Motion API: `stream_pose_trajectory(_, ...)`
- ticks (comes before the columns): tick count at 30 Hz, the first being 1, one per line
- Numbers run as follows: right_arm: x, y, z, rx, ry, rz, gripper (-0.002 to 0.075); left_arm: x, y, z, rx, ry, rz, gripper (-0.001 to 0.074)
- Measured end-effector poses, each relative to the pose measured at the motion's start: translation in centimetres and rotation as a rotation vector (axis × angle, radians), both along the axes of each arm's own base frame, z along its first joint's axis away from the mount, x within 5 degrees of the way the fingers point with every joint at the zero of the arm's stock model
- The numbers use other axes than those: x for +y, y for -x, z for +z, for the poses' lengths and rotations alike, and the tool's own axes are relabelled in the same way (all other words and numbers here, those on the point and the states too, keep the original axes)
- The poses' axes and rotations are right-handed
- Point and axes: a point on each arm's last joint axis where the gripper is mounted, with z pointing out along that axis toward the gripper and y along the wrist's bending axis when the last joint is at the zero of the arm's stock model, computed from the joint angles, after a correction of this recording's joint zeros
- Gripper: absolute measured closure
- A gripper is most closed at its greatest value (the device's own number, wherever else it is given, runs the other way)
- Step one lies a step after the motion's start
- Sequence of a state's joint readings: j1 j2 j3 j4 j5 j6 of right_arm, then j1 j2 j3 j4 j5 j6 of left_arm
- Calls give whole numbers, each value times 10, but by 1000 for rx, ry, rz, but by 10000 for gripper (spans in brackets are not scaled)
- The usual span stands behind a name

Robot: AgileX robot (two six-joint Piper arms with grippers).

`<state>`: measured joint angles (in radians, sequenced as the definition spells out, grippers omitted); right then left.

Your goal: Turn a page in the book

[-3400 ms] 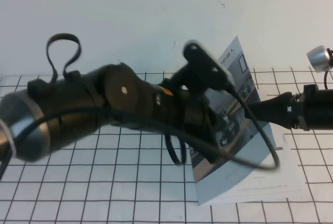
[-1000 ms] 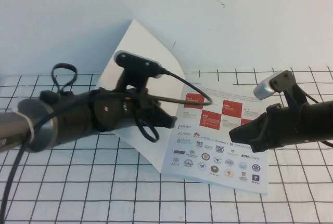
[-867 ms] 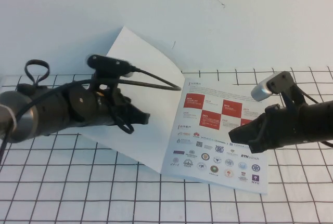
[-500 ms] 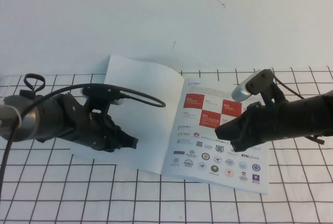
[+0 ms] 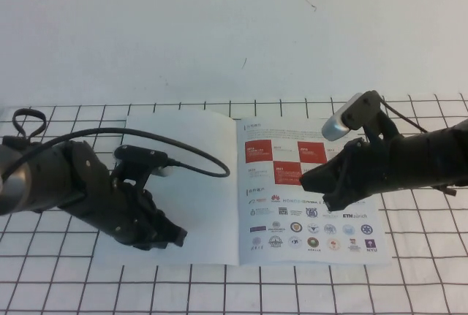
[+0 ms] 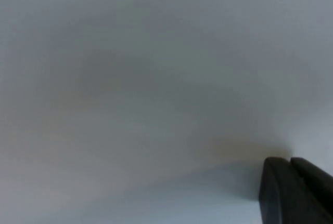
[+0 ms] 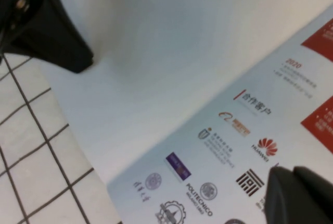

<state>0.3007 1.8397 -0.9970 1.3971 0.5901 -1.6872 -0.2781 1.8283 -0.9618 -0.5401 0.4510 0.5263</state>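
Note:
The book [image 5: 314,224] lies open and flat on the grid mat. The page [image 5: 197,176] lies on its left half, plain white side up; it fills the left wrist view [image 6: 156,78]. My left gripper [image 5: 175,239] is shut and rests low on the white page near its front edge; its tips show in the left wrist view [image 6: 289,162]. My right gripper [image 5: 307,182] is shut and sits on the right leaf with red squares and logo rows, near the spine; its tips show over the logos in the right wrist view [image 7: 291,173].
A white mat with a black grid [image 5: 292,293] covers the table under the book. A plain white wall [image 5: 219,30] rises behind. The left arm's cable [image 5: 197,156] loops over the white page. The left gripper's tip also shows in the right wrist view [image 7: 52,37].
The page has swung from upright over to the left and now lies flat, white side up. My left gripper went down with it. My right gripper moved left onto the logo leaf.

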Motion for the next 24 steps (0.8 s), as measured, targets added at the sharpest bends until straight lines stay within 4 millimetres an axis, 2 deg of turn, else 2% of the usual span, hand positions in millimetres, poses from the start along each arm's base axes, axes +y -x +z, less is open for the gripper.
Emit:
stream_pose_trajectory(7, -2, 5, 29, -74, -24, -6, 727, 13, 42, 27, -45, 14, 22, 737)
stream_pose_trajectory(12, -4, 10, 49, -134, -33, 2, 727, 18, 56, 58, -162, 42, 30, 737)
stream_pose_trajectory(15, -6, 18, 68, -180, -33, 7, 727, 20, 65, 87, -271, 72, 33, 737)
stream_pose_trajectory(18, -15, 32, 98, -216, -22, -25, 727, 25, 81, 121, -395, 107, 26, 737)
stream_pose_trajectory(24, -51, 72, 149, -306, 154, -102, 727, 37, 139, 183, -647, 125, -117, 737)
